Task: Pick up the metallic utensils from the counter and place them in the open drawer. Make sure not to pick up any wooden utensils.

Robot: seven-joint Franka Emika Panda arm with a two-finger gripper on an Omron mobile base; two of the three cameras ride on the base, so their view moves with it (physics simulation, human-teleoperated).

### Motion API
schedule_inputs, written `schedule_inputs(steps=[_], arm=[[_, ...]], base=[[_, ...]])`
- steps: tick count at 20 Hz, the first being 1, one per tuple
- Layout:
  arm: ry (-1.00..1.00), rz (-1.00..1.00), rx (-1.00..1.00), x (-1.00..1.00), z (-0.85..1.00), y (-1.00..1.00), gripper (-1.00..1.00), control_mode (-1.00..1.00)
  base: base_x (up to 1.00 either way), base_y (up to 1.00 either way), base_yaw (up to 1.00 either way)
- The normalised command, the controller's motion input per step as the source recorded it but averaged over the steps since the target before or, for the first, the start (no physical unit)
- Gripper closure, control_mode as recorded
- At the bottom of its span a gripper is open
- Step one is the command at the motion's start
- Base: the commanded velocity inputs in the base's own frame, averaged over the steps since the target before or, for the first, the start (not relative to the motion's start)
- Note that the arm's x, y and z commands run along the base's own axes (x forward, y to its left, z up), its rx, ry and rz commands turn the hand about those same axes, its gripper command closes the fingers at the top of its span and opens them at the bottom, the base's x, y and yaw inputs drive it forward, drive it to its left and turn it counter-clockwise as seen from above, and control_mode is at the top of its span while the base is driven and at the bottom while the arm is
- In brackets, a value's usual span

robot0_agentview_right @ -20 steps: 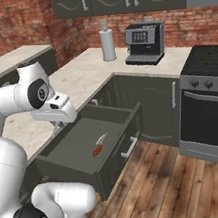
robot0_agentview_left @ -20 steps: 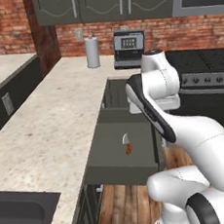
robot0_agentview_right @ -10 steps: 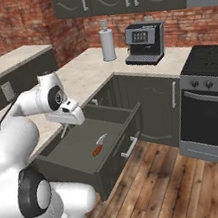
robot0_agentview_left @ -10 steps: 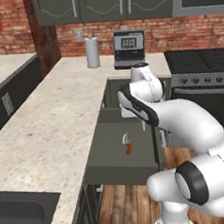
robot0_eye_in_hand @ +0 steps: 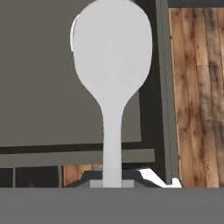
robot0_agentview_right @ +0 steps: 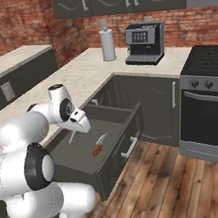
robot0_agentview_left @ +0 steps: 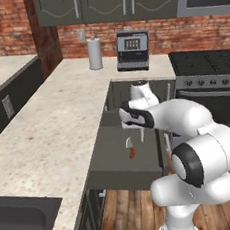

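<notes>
You see a glossy white arm (robot0_agentview_left: pixel 188 124) of rounded, bulbous link shells. Dark grey to black discs cap the joints: one large round cap faces you at the elbow in both base views. The hand (robot0_agentview_right: pixel 77 122) is a white block with a dark underside band. No cables or screws resolve.

A white paper towel roll (robot0_agentview_left: pixel 95 53) stands beside a black coffee machine (robot0_agentview_left: pixel 133 50) against the red brick wall (robot0_agentview_left: pixel 7 28); a dark stove (robot0_agentview_right: pixel 211 98) sits over wooden plank flooring (robot0_agentview_right: pixel 186 189).
</notes>
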Motion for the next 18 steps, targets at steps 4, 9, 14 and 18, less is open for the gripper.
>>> schedule_inputs(steps=[4, 9, 14, 18], arm=[[-0.24, 0.00, 0.00, 0.15, -0.63, -0.03, 1.00, -1.00], [-0.04, 0.00, 0.00, 0.00, -0.53, -0.10, 1.00, -1.00], [0.00, 0.00, 0.00, 0.01, -0.49, -0.01, 1.00, -1.00], [0.00, 0.00, 0.00, 0.12, -0.32, -0.03, 1.00, -1.00]], base=[[0.00, 0.00, 0.00], [0.00, 0.00, 0.00], [0.00, 0.00, 0.00], [0.00, 0.00, 0.00]])
